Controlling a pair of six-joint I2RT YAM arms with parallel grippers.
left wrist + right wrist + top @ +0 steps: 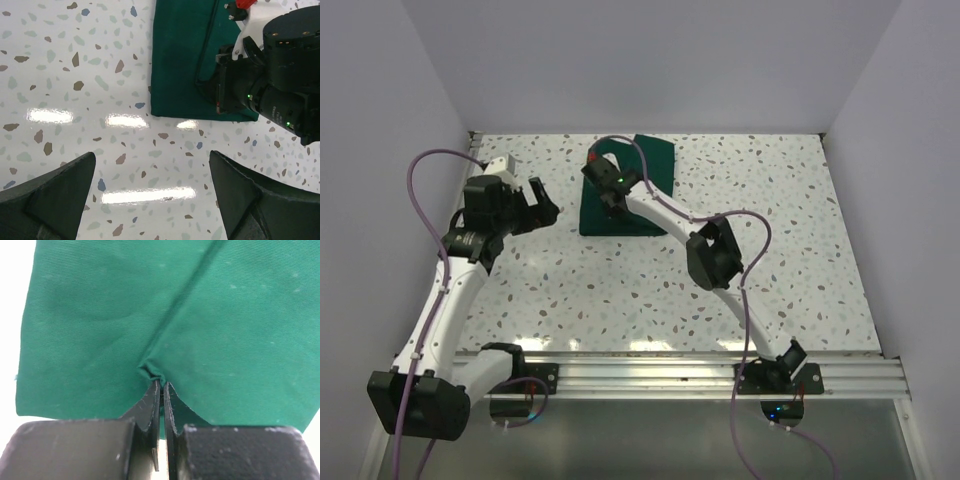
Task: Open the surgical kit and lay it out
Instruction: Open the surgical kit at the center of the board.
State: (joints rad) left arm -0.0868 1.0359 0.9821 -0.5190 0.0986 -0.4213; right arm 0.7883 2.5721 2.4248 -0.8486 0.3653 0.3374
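**Right gripper (610, 200) nipping the surgical kit (655, 158); left gripper (542, 205) spread, holding nothing**

Top view: The surgical kit, a folded dark green cloth bundle, lies on the speckled table (800, 250) at upper centre of the frame. Its long axis runs up the frame, leaning slightly to the upper right. The right gripper is down on its lower left part; its jaws cannot be read here. The left gripper hangs left of the bundle, apart from it.

Left wrist view: The left fingers (55, 195) stand wide apart at the lower corners, with only bare table between them. The kit fills upper centre, and the right arm's wrist lies over its right part.

Right wrist view: The right fingers (150, 405) are pressed together at lower centre, pinching a small pucker of green cloth. A fold line runs from the pinch to the upper right.
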